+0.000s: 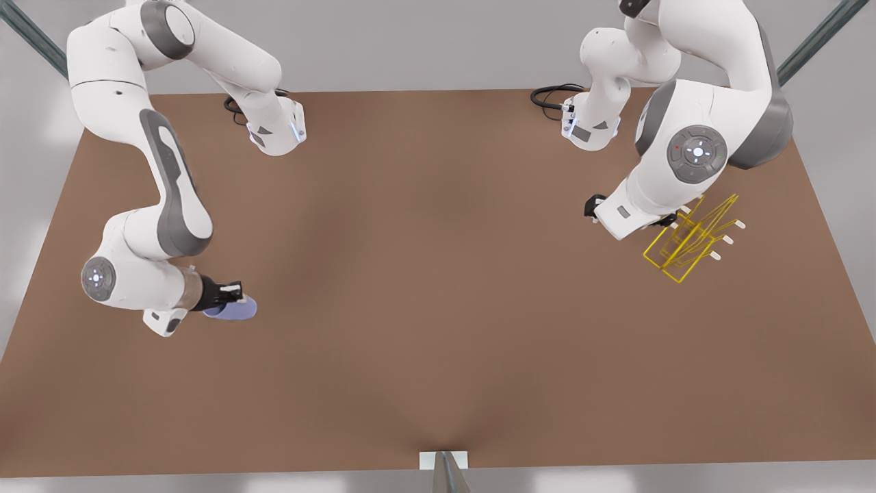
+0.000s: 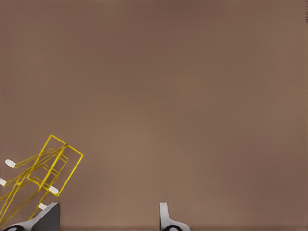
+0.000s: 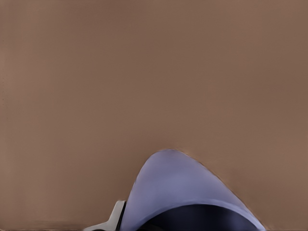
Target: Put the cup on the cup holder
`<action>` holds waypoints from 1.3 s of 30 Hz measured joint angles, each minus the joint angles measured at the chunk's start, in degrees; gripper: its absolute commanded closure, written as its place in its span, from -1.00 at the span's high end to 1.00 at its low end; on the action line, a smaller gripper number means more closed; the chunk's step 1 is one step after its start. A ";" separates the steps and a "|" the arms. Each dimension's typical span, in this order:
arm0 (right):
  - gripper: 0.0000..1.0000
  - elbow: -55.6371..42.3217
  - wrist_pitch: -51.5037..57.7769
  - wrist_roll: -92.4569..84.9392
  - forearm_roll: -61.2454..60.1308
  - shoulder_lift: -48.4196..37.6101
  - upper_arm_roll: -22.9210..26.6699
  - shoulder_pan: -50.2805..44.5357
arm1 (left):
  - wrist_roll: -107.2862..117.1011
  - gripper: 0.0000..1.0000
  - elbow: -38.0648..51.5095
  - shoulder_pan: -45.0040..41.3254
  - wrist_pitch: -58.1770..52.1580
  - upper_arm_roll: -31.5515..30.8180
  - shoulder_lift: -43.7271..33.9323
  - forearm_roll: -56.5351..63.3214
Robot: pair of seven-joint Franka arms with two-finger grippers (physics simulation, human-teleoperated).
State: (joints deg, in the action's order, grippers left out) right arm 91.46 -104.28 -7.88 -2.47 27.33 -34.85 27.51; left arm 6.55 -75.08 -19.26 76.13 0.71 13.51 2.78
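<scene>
The lavender-blue cup (image 1: 237, 309) is at the front view's left, held on its side in my right gripper (image 1: 229, 296), which is shut on it. In the right wrist view the cup (image 3: 183, 190) bulges up between the fingers, with one pale fingertip (image 3: 115, 219) beside it. The yellow wire cup holder (image 1: 688, 243) stands on the table at the front view's right, its white-tipped pegs pointing away from the arm. My left gripper (image 1: 672, 220) hovers right beside it, open and holding nothing. In the left wrist view the cup holder (image 2: 43, 178) is next to one finger (image 2: 48, 216).
The brown table (image 1: 438, 274) stretches wide between the two arms. Both arm bases (image 1: 277, 130) stand at the far edge with black cables. A small metal post (image 1: 445, 469) sits at the near edge's middle.
</scene>
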 measured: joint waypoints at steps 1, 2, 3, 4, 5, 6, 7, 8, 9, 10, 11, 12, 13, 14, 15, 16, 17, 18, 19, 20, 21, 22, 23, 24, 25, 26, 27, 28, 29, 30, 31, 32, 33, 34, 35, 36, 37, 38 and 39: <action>-0.57 -0.57 2.23 0.09 -2.50 0.63 0.00 -0.80 | 0.00 1.00 0.00 0.01 -0.01 0.00 0.00 0.00; -0.57 -0.86 4.19 0.18 -5.25 1.10 0.01 -1.99 | 0.01 1.00 0.00 0.01 -0.02 0.00 0.00 0.00; -0.57 -1.02 5.86 0.25 -8.23 1.60 0.00 -3.45 | 0.01 1.00 0.00 0.01 -0.03 0.00 0.00 0.00; -0.57 -1.12 7.27 0.29 -11.55 2.69 -0.03 -4.88 | 0.01 1.00 0.00 0.01 -0.03 0.00 0.00 0.00; -0.57 -1.49 8.48 0.20 -15.44 4.15 -0.03 -6.64 | 0.01 1.00 0.00 0.01 -0.04 0.00 0.00 0.00; -0.57 -1.81 9.55 0.00 -19.58 5.77 -0.05 -8.34 | 0.01 1.00 0.00 0.01 -0.05 0.00 0.00 0.00; -0.57 -2.03 10.49 -0.32 -23.63 7.25 -0.02 -10.10 | 0.02 1.00 0.00 0.01 -0.05 0.00 0.00 0.00; -0.57 -2.80 11.29 -0.76 -27.32 9.02 -0.01 -11.88 | 0.02 1.00 0.00 0.01 -0.05 0.00 0.00 0.00; -0.57 -3.59 12.02 -1.30 -31.01 10.79 -0.01 -13.41 | 0.02 1.00 0.00 0.01 -0.06 0.00 0.00 0.00; -0.57 -4.93 12.64 -1.93 -34.52 13.00 0.04 -15.38 | 0.02 1.00 0.00 0.01 -0.06 0.00 0.00 0.00; -0.57 -7.67 13.17 -2.57 -37.58 16.04 0.11 -18.06 | 0.02 1.00 0.00 0.01 -0.07 0.00 0.00 0.00; -0.57 -10.79 13.61 -3.21 -40.47 19.19 0.20 -20.79 | 0.02 1.00 0.00 -0.01 -0.09 0.00 0.00 0.00; -0.57 -13.03 13.90 -3.82 -43.31 21.34 0.42 -23.38 | 0.03 1.00 0.00 -0.04 -0.10 0.00 0.00 0.00; -0.57 -15.19 14.06 -4.40 -45.70 23.11 0.60 -25.43 | 0.03 1.00 0.00 -0.07 -0.11 0.00 0.00 0.00; -0.57 -17.76 14.16 -4.95 -47.55 25.40 0.67 -27.29 | 0.03 1.00 0.00 -0.08 -0.12 0.00 0.00 0.00; -0.57 -19.32 14.03 -5.48 -49.12 27.07 0.73 -28.91 | 0.03 1.00 0.00 -0.08 -0.12 0.00 0.00 0.00; -0.57 -20.16 13.66 -6.04 -50.56 28.29 0.75 -30.37 | 0.03 1.00 0.00 -0.08 -0.13 0.00 0.00 0.00; -0.57 -20.61 13.14 -6.67 -51.93 29.26 0.77 -31.80 | 0.03 1.00 -0.02 -0.08 -0.12 0.00 0.03 0.00; -0.57 -20.82 12.47 -7.36 -53.10 30.09 0.77 -33.22 | 0.03 1.00 -0.02 -0.08 -0.11 0.00 0.06 0.00; -0.57 -20.93 11.61 -8.12 -54.42 30.67 0.79 -34.66 | 0.04 1.00 -0.01 -0.09 -0.11 0.00 0.07 0.00; -0.57 -21.04 10.55 -8.91 -55.54 31.28 0.79 -36.11 | 0.04 1.00 0.00 -0.13 -0.10 0.00 0.20 0.00; -0.57 -21.54 9.51 -9.73 -56.42 32.06 0.79 -37.54 | 0.05 1.00 0.00 -0.14 -0.10 0.00 0.27 0.00; -0.57 -22.72 8.43 -10.55 -57.09 33.23 0.79 -38.99 | 0.05 1.00 0.00 -0.15 -0.09 0.00 0.31 0.00; -0.57 -24.66 7.32 -11.32 -57.61 34.70 0.80 -40.45 | 0.06 1.00 0.00 -0.16 -0.09 0.00 0.33 0.00; -0.57 -27.30 6.18 -12.06 -58.00 36.46 1.53 -42.38 | 0.06 1.00 0.00 -0.17 -0.09 0.00 0.34 0.00; -0.57 -29.50 4.92 -12.76 -58.29 38.12 2.04 -43.85 | 0.07 1.00 0.00 -0.17 -0.08 0.00 0.35 0.00; -0.57 -31.05 3.74 -13.44 -58.52 39.45 2.37 -44.82 | 0.08 1.00 -0.01 -0.17 -0.08 0.00 0.35 0.00; -0.57 -32.12 2.66 -14.11 -58.69 40.45 2.89 -45.69 | 0.09 1.00 -0.01 -0.17 -0.08 0.00 0.35 0.00; -0.57 -32.67 1.69 -14.78 -58.83 41.15 3.43 -46.45 | 0.10 1.00 0.00 -0.17 -0.08 0.00 0.35 0.00; -0.57 -32.95 0.86 -15.43 -58.93 41.54 3.93 -47.01 | 0.12 1.00 0.00 -0.17 -0.08 0.00 0.35 0.00; -0.57 -33.10 0.08 -16.06 -59.00 41.91 4.20 -47.50 | 0.13 1.00 0.00 -0.17 -0.08 0.00 0.35 0.00; -0.57 -33.22 -0.62 -16.71 -59.06 42.33 4.34 -47.87 | 0.14 1.00 -0.01 -0.17 -0.07 0.00 0.39 0.00; -0.57 -33.28 -1.22 -17.37 -59.10 42.78 4.41 -48.07 | 0.15 1.00 -0.02 -0.17 -0.05 0.00 0.40 0.00; -0.57 -33.31 -1.74 -18.05 -59.14 43.29 4.45 -48.16 | 0.16 1.00 -0.01 -0.17 -0.04 0.00 0.42 0.00; -0.57 -33.33 -2.24 -18.73 -59.16 43.76 4.47 -48.22 | 0.16 1.00 -0.02 -0.17 -0.03 0.00 0.43 0.00; -0.57 -33.33 -2.77 -19.42 -59.18 44.10 4.50 -48.29 | 0.17 1.00 -0.01 -0.17 -0.03 0.00 0.45 0.00; -0.57 -33.34 -3.22 -20.08 -59.19 44.30 4.68 -48.34 | 0.18 1.00 0.00 -0.16 -0.02 0.00 0.60 0.00; -0.57 -33.34 -3.61 -20.71 -59.21 44.43 4.87 -48.39 | 0.19 1.00 0.00 -0.17 -0.01 0.00 0.69 0.00; -0.57 -33.34 -3.93 -21.32 -59.22 44.57 4.98 -48.41 | 0.19 1.00 0.00 -0.17 0.03 0.00 0.75 0.00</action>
State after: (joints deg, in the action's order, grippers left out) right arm 58.12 -108.21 -29.20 -61.69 71.90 -29.87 -20.89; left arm 6.75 -75.08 -19.43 76.15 0.70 14.27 2.78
